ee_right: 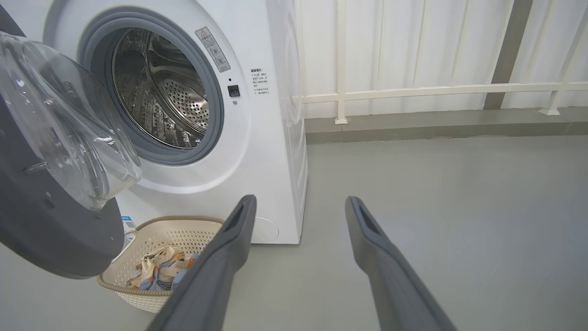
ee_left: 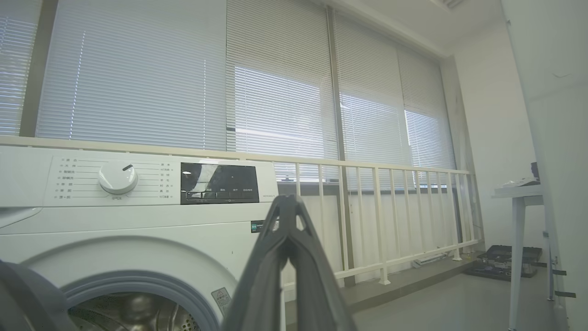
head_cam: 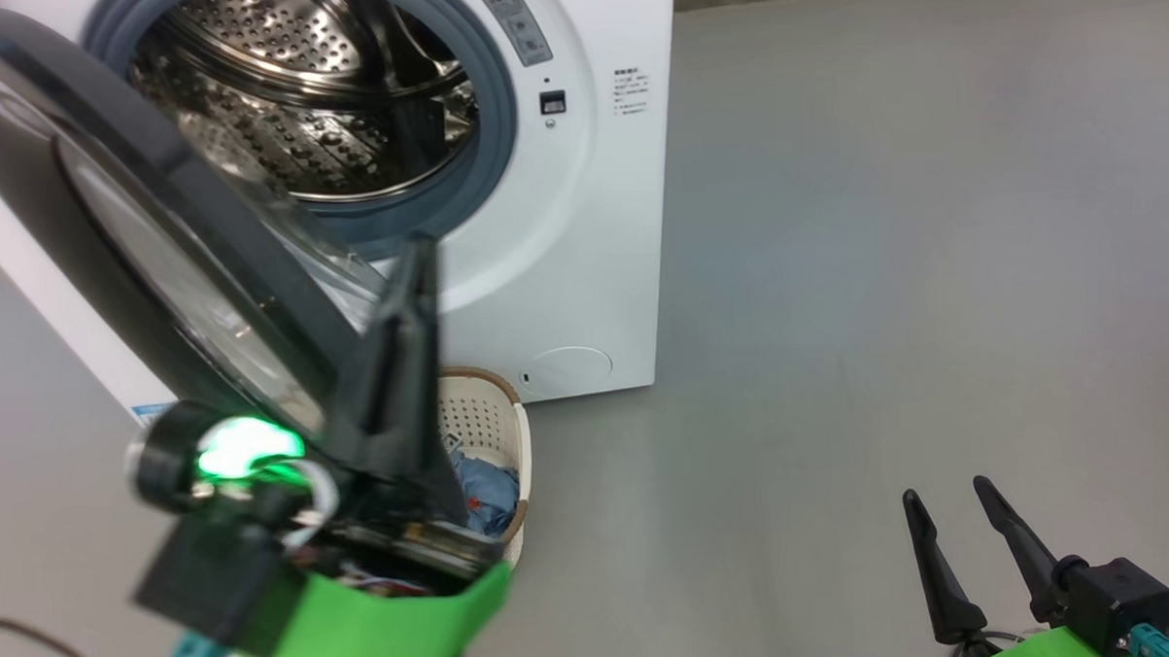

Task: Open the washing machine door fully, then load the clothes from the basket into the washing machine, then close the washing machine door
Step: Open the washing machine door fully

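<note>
Though closed tight and empty, left gripper [head_cam: 421,252] by washing machine door [ee_right: 41,230]; right gripper [head_cam: 945,491] agape, empty.

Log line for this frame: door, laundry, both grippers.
washing machine door: open | drum: empty | clothes: in basket | left gripper: jaws shut, empty | right gripper: jaws open, empty

The door [ee_right: 50,220] hung swung out over the left end of the basket [ee_right: 138,294], barring a straight reach down there. The basket's right end, with the clothes [ee_right: 158,271], lay open from above. The drum [ee_right: 161,92] mouth stood unblocked, the door's glass bulge just left of it. The left gripper [head_cam: 418,252], fingers pressed together, rose beside the door's edge above the basket. Right of the washing machine [head_cam: 582,270] ran bare floor [head_cam: 884,260].
</note>
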Controlling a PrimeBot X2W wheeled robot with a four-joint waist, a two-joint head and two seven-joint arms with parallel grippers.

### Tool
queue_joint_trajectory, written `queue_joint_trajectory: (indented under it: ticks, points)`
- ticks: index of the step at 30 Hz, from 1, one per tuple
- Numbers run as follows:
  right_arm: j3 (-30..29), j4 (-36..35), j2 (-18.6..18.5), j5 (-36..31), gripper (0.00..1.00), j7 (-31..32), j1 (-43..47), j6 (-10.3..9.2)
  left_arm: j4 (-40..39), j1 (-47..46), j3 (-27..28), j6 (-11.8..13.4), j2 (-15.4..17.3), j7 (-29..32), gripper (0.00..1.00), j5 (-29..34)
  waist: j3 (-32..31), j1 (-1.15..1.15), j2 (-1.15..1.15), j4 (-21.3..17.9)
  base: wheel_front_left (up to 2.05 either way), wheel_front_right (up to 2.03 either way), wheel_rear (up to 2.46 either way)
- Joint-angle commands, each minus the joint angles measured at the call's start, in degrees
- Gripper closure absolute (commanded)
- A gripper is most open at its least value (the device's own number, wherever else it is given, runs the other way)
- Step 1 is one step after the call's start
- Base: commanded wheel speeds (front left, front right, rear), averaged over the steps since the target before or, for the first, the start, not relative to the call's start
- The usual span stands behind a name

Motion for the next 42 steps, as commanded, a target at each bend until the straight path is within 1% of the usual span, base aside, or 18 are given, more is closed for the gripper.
queue_joint_trajectory:
  ticks: [1, 8, 12, 15, 16, 22, 29, 34, 42]
  points:
    - [1.6, -1.2, -0.3, 0.2, 0.00, -0.7, -1.4, 0.55, -0.3, -2.8, 0.1, 0.5, 0.5, -0.3, 1.00, -0.7, 0.5, 0.00, 0.00, -0.6, 0.00, 0.00, 0.00]
    - [1.7, -1.1, -0.3, 0.2, 0.00, -0.7, -1.9, 0.55, 3.3, -4.0, -8.2, 2.5, 0.5, -0.3, 1.00, -2.8, 2.0, 0.00, 0.00, -1.5, 0.00, 0.00, 0.00]
    - [1.3, -1.0, -0.3, -0.1, 0.00, -0.7, -2.2, 0.55, 6.2, -3.6, -12.7, 3.7, 0.5, -0.3, 1.00, -4.2, 2.5, 0.00, 0.00, -1.3, 0.00, 0.00, 0.00]
    - [1.1, -0.8, -0.2, -0.3, 0.00, -0.7, -2.3, 0.55, 8.9, -3.4, -15.0, 4.4, 0.5, -0.3, 1.00, -5.1, 2.6, 0.00, 0.00, -1.0, 0.00, 0.00, 0.00]
    - [1.1, -0.8, -0.2, -0.3, 0.00, -0.7, -2.3, 0.55, 8.9, -3.4, -15.0, 4.4, 0.5, -0.3, 1.00, -5.1, 2.6, 0.00, 0.00, -1.0, 0.00, 0.00, 0.00]
    - [1.5, -0.5, -0.4, -0.2, 0.00, -0.7, -2.3, 0.55, 13.7, -2.4, -15.8, 6.2, 0.5, -0.3, 1.00, -6.1, 2.7, 0.00, 0.00, -0.3, 0.00, 0.00, 0.00]
    - [1.8, -0.2, -0.7, 0.0, 0.00, -0.7, -2.4, 0.55, 19.7, -3.2, -14.4, 7.8, 0.5, -0.3, 1.00, -8.0, 3.6, 0.00, 0.00, 0.1, 0.00, 0.00, 0.00]
    - [1.9, 0.1, -0.9, 0.1, 0.00, -0.7, -2.7, 0.55, 22.2, -3.6, -13.5, 9.4, 0.5, -0.3, 1.00, -9.0, 4.0, 0.00, 0.00, 0.3, 0.00, 0.00, 0.00]
    - [2.0, 0.6, -1.0, 0.6, 0.00, -0.7, -3.0, 0.55, 26.6, -4.0, -13.2, 11.3, 0.5, -0.3, 1.00, -10.7, 4.6, 0.00, 0.00, 1.5, 0.00, 0.00, 0.00]
